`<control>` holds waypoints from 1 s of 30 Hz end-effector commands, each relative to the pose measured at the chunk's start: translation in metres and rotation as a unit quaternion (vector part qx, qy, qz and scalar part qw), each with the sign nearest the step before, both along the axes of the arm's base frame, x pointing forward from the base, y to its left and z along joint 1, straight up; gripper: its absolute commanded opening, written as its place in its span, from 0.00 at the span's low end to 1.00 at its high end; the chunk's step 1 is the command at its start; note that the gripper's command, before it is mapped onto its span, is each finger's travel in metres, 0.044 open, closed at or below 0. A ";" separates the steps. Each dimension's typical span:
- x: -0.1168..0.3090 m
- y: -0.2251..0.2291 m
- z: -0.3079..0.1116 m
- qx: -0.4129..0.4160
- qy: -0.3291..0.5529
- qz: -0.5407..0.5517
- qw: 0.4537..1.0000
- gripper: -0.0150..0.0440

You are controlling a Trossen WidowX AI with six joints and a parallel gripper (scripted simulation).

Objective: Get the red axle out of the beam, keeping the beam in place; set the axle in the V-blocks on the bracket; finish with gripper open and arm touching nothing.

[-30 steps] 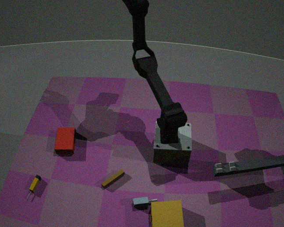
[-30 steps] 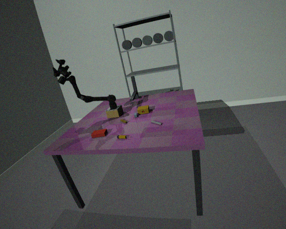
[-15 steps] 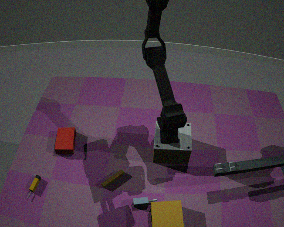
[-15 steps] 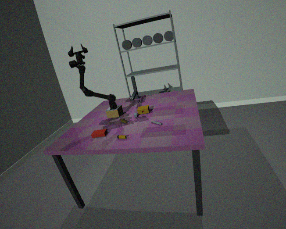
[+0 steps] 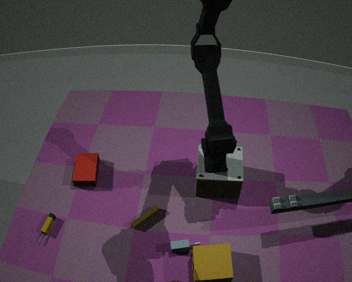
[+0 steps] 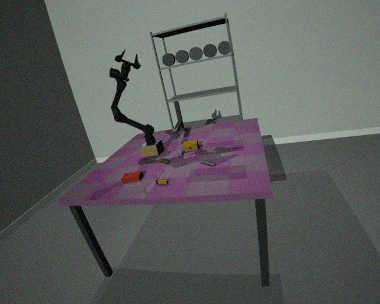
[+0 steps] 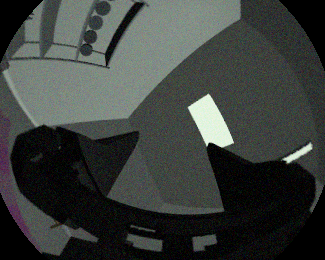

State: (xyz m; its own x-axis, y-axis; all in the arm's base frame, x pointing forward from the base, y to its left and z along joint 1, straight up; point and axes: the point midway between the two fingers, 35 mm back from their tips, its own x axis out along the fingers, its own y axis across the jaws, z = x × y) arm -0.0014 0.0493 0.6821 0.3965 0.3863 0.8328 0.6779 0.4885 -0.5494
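High above the pink table (image 5: 124, 145) (image 6: 170, 198), open fingers (image 6: 127, 60), empty

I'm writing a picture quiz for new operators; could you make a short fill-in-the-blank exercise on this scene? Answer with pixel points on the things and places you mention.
1. The black gripper (image 6: 130, 53) (image 7: 174, 141) is ____, with nothing between its fingers.
2. The red block (image 5: 86, 167) (image 6: 131, 176) rests on a checkered ____.
3. The grey metal rack (image 6: 235, 70) holds a row of ____ round discs.
4. The dark bracket (image 5: 318, 199) carries pale V-blocks, and the axle in them is ____.

Missing words: open; table; five; absent
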 end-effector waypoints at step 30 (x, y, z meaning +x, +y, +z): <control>0.360 -0.088 -0.336 0.520 0.640 0.020 0.566 1.00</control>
